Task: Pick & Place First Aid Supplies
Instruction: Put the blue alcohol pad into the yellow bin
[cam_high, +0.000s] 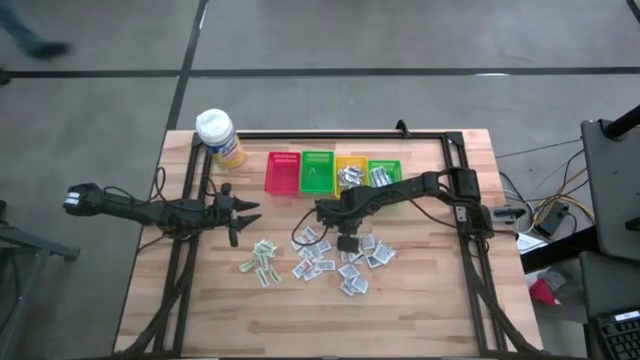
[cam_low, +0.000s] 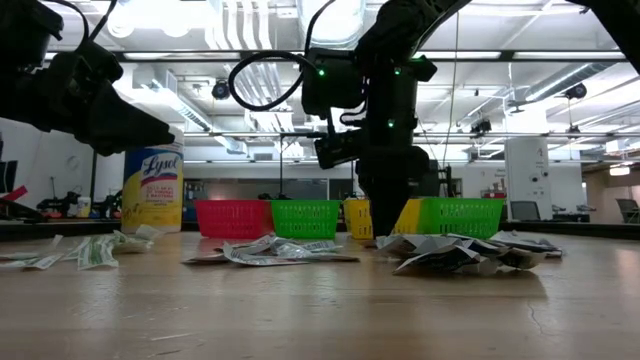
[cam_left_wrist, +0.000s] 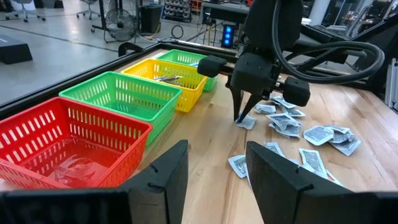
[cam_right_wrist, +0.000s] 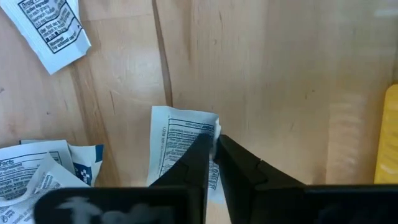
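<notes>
Several small white first aid packets (cam_high: 325, 262) lie flat and scattered on the wooden table. My right gripper (cam_high: 346, 240) points down over the far part of this scatter, close to the baskets, and is shut on one packet (cam_right_wrist: 177, 140). In the left wrist view that gripper (cam_left_wrist: 241, 117) stands upright on the packet (cam_left_wrist: 248, 122). My left gripper (cam_high: 243, 212) hovers open at the table's left, above the wood, with nothing between its fingers (cam_left_wrist: 163, 177). My right gripper pinches the packet's printed edge (cam_right_wrist: 210, 132) between its two fingertips, coming from above and pointing down. The packet still lies flat on the table, its larger part spread out beside the fingers.
A row of baskets stands along the far side: red (cam_high: 283, 172), green (cam_high: 318, 172), yellow (cam_high: 350, 170) and green (cam_high: 386, 172); the last two hold packets. A yellow bottle with a white cap (cam_high: 220, 138) stands at the far left. More packets (cam_high: 262, 262) lie near the left gripper.
</notes>
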